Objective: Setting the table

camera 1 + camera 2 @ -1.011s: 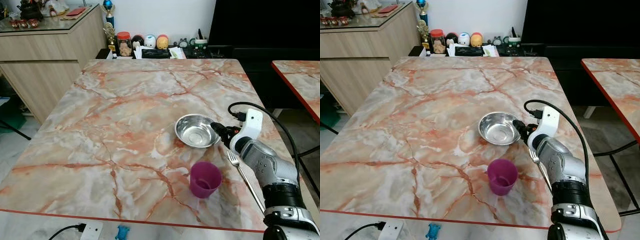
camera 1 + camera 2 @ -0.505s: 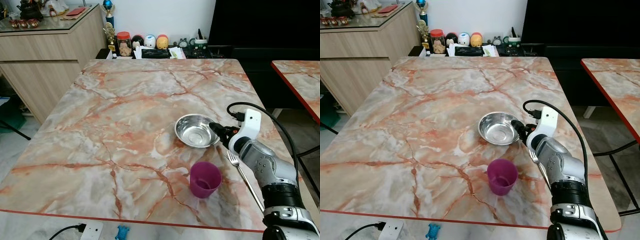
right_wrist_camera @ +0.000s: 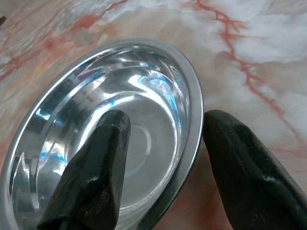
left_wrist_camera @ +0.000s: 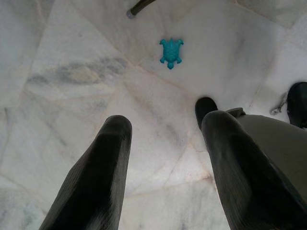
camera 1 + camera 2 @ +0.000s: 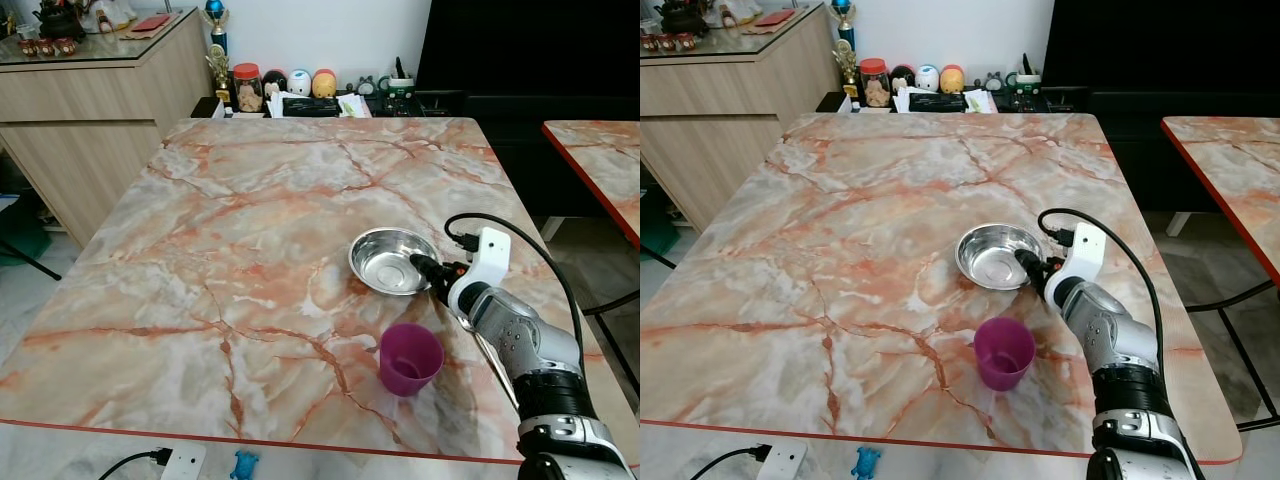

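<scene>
A steel bowl (image 5: 390, 262) sits right of centre on the marble table (image 5: 250, 230). My right gripper (image 5: 428, 268) is open at the bowl's right rim. In the right wrist view one finger (image 3: 98, 163) is inside the bowl (image 3: 72, 129) and the other finger (image 3: 244, 167) is outside, with the rim between them. A purple cup (image 5: 410, 358) stands upright in front of the bowl, near the table's front edge. A fork (image 5: 497, 366) lies right of the cup, mostly hidden under my right forearm. My left gripper (image 4: 165, 124) hangs open above the floor, holding nothing.
A wooden cabinet (image 5: 90, 110) stands at the back left. Jars and small figures (image 5: 290, 85) line a low shelf behind the table's far edge. A second table (image 5: 600, 160) is at the right. A power strip (image 5: 180, 460) and a blue turtle toy (image 4: 170, 51) lie on the floor.
My right gripper has moved left from just beside the bowl, and its fingers now straddle the bowl's right rim. Bowl, cup and fork have stayed put.
</scene>
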Available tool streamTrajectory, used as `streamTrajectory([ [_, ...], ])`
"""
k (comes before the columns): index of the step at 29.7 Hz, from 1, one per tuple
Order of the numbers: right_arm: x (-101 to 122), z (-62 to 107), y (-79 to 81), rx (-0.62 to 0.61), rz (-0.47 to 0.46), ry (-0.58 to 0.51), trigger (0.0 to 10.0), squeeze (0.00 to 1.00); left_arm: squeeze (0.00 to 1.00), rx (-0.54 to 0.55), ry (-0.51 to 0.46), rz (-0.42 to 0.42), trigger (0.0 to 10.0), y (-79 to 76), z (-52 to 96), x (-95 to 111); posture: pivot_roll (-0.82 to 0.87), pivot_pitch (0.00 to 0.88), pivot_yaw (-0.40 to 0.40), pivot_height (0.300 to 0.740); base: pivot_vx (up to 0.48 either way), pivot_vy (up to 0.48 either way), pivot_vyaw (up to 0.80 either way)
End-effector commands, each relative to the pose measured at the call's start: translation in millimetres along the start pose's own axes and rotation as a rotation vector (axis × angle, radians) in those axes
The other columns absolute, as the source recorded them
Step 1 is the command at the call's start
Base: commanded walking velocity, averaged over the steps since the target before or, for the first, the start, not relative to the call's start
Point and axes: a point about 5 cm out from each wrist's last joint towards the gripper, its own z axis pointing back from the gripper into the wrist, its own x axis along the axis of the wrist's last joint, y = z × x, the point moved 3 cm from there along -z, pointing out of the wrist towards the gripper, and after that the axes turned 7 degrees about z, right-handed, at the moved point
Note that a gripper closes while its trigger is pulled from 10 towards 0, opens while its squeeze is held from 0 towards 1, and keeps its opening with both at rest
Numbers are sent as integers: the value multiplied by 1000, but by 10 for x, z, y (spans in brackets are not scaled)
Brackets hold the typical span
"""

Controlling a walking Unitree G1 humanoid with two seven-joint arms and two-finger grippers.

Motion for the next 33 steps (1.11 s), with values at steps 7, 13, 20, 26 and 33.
streamTrajectory([
  [7,-44,-25,31,7,-14,7,10000,0,0,-1,0,-2,10000,16,5,-14,-34,21,24,740,0,0,0],
  [13,-39,-26,59,26,-20,-1,0,0,0,-3,-1,-1,10000,7,3,-8,-32,20,23,740,0,0,0],
  [20,-58,-33,99,40,-15,2,0,0,0,-4,-2,2,10000,2,1,2,-31,21,24,740,0,0,0],
  [26,-64,-36,101,35,-12,4,0,0,0,-6,-4,0,10000,-5,-2,14,-30,22,23,740,0,0,0],
  [33,-60,-32,85,18,-17,-7,0,0,0,-11,-6,-3,10000,-22,-4,21,-31,24,24,740,0,0,0],
])
